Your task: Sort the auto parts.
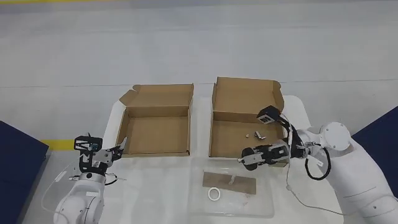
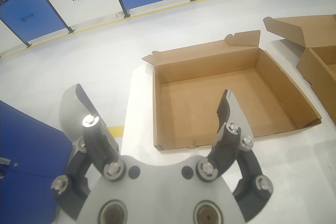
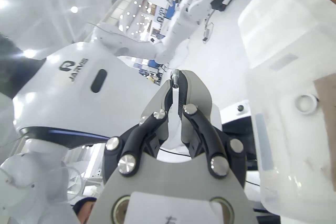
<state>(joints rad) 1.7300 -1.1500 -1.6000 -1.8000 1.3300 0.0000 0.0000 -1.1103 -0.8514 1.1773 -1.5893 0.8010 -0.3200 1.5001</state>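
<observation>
Left gripper [image 2: 152, 93]: spread wide, holding nothing, off the near left corner of the left box [image 1: 155, 134] and apart from its wall, with bare table [image 1: 155, 180] beside it. Right gripper [image 1: 245, 158]: held high in the air, above the near edge of the right box [image 1: 233, 140] and the far edge of the clear tray [image 1: 264, 208]. The right wrist view settles the grasp: jaws nearly closed, pinching a small threaded bolt [image 3: 175, 76] at the tips. The top view adds small parts [image 1: 258, 135] on the right box floor, and a white ring [image 1: 214, 194] beside a cardboard strip [image 1: 239, 182] in the tray
</observation>
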